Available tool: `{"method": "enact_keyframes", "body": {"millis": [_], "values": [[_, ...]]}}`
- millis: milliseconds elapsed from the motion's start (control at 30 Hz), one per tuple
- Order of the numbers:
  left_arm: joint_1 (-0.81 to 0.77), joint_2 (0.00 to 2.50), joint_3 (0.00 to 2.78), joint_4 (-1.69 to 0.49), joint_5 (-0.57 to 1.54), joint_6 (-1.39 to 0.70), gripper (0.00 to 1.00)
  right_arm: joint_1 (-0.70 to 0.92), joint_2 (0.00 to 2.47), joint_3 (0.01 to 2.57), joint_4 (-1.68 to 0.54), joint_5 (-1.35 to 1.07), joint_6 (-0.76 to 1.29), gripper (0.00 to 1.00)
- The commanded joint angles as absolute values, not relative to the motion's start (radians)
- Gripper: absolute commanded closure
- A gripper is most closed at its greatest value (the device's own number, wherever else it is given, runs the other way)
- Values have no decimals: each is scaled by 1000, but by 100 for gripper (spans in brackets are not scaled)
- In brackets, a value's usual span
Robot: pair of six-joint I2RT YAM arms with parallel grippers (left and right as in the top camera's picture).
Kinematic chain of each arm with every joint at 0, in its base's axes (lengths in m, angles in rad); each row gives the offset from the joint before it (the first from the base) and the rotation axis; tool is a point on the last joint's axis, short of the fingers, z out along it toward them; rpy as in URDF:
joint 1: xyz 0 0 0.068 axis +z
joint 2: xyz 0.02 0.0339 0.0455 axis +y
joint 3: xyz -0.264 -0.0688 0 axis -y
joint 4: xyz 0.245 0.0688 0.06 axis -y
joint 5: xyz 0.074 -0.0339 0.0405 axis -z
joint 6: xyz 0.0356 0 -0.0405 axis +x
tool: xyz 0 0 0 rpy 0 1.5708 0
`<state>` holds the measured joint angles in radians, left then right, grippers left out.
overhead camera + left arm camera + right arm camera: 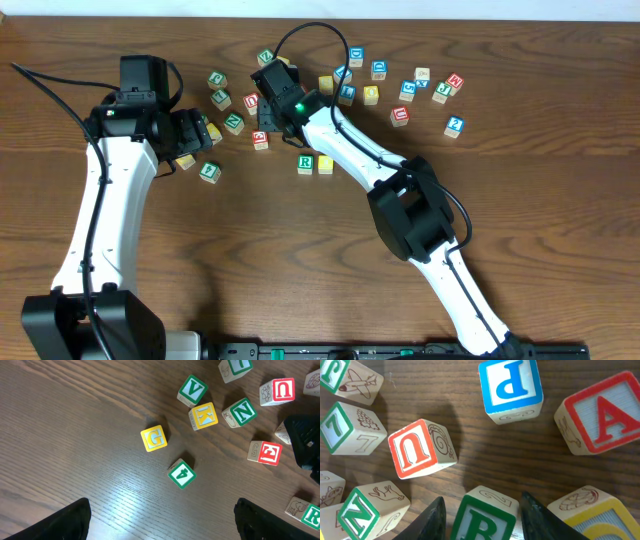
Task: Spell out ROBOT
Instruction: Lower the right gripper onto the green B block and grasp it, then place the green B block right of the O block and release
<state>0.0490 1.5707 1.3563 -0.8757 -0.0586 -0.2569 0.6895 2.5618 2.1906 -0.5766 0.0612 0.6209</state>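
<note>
A green R block (306, 162) and a yellow block (326, 164) lie side by side at mid table. My right gripper (268, 95) is low among the scattered blocks. In the right wrist view its fingers (482, 520) are open and straddle a block with a green letter that looks like B (482, 515), with narrow gaps on both sides. My left gripper (200, 135) is open and empty; in the left wrist view (162, 520) it hovers over bare wood below a yellow G (154, 438) and a green 4 (181, 473).
Around the right gripper lie a red U (420, 447), a blue P (510, 385), a red A (600, 415), a green N (365, 510) and a yellow block (600, 515). Several more blocks (408, 90) lie at the back right. The table's far edge is close behind.
</note>
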Motion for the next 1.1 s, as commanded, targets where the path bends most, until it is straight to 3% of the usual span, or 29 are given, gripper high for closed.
{"method": "enact_keyframes", "body": {"millis": [0, 267, 600, 933, 1067], "values": [[51, 1563, 1378, -881, -65, -241, 10, 694, 2587, 2204, -564, 80, 641, 57], [51, 1563, 1378, -881, -65, -241, 10, 693, 2594, 2204, -580, 81, 649, 71], [51, 1564, 1378, -880, -65, -241, 10, 669, 2582, 2214, -648, 80, 614, 79], [51, 1564, 1378, -878, -65, -241, 10, 658, 2432, 2215, -720, 76, 494, 76], [51, 1564, 1378, -878, -65, -241, 9, 643, 2310, 2214, -810, 76, 492, 80]]}}
